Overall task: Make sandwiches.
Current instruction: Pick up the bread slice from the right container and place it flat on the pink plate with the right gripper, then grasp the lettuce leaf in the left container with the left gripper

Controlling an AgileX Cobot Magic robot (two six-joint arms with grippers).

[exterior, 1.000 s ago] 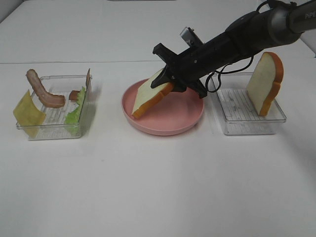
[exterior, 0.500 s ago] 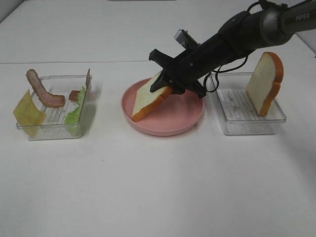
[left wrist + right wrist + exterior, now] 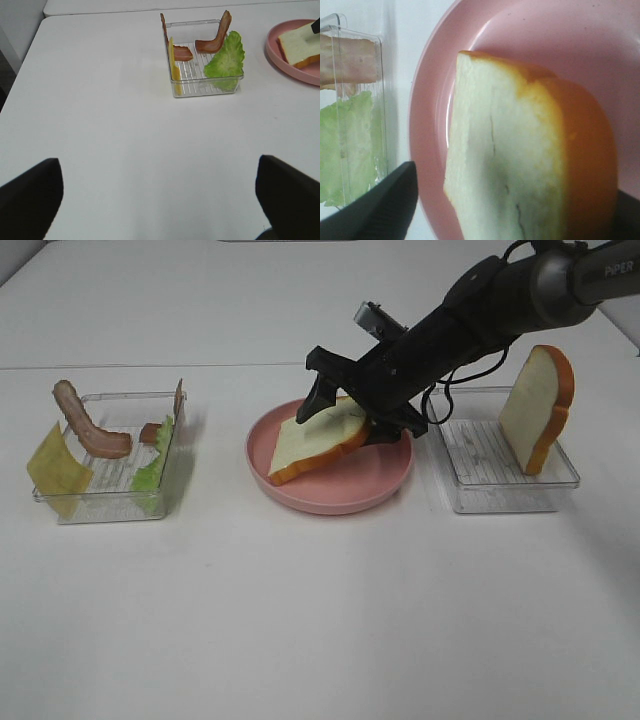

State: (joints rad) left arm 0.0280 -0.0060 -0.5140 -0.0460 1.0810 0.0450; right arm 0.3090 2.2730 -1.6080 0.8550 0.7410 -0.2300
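Since 1 s ago: bread slice [image 3: 315,445] has gone from a steep tilt to lying nearly flat in the pink plate [image 3: 340,502], and the right tool [image 3: 358,420] has spread wider. Slice: white face up w/ orange-brown crust on near edge & rounded end, far side slightly raised. Right tool straddles it, jaws apart. Wrist view shows bare plate btwn one finger [image 3: 375,205] and the slice, so no clamp. Right tray [image 3: 500,498], clear plastic: second bread slice [image 3: 537,408] standing on edge at its right end. Left tray [image 3: 100,508]: curved bacon [image 3: 88,425], cheese [image 3: 57,470] on edge at left wall, lettuce [image 3: 155,465] at the opposite wall. Left tool [image 3: 160,200]: jaws wide apart, nothing btwn them, over bare surface [image 3: 320,620], well apart from left tray.
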